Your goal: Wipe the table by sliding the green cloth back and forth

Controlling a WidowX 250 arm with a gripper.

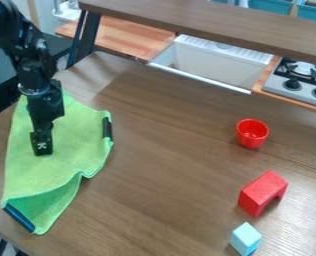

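- Brown wooden table, under everything below.
- Green cloth, rumpled, dark-edged, at the view's left.
- Black gripper, hanging over the cloth, perhaps touching it; whether clenched or released, I cannot tell.
- Red arch block, right.
- Red cup, upright, beyond the arch block.
- Pale blue block, near the arch block.

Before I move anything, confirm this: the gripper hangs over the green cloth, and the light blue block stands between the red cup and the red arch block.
Not quite: the camera view shows the red arch block between the red cup and the light blue block. The gripper does hang over the green cloth.
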